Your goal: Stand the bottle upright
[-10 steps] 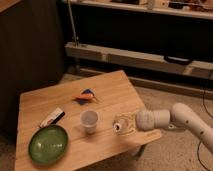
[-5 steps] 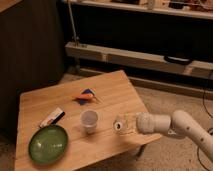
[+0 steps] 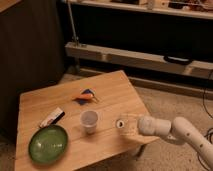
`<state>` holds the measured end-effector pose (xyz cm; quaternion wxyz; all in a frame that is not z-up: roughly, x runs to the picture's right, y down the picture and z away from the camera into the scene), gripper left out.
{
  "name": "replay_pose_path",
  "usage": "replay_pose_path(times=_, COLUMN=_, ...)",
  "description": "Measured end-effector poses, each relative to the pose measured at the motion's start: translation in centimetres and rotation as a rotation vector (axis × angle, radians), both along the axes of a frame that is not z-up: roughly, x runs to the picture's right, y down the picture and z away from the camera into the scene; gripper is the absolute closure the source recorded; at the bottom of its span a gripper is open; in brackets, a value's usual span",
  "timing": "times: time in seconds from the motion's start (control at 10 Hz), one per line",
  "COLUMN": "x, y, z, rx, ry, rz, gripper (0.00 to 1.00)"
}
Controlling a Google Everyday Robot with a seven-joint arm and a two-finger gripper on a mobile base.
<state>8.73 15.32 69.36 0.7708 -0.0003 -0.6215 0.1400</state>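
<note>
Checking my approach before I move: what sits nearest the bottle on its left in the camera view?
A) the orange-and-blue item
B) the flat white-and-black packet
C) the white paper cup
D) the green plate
C: the white paper cup stands just left of the bottle, which the gripper holds up above the table; the other items sit farther off.

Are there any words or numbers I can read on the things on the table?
None can be read.
Bottle in the hand, above the table: label too blurred.
White-and-black packet: print too blurred.
Paper cup and green plate: no writing seen.
</note>
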Motion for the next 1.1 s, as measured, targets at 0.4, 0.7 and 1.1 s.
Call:
replay_pose_path(times=0.4, x=-0.6, y=0.3, z=1.3, rx=-0.028, ry=-0.018, rz=-0.001, gripper=1.00)
replay_pose_path(times=0.7, x=-0.9, y=0.3, z=1.3, rx=-0.020, ry=-0.027, rz=-0.012, gripper=1.00)
replay_pose_path(times=1.1, x=-0.9, y=0.2, z=1.3, rx=-0.019, ry=-0.027, rz=-0.013, gripper=1.00)
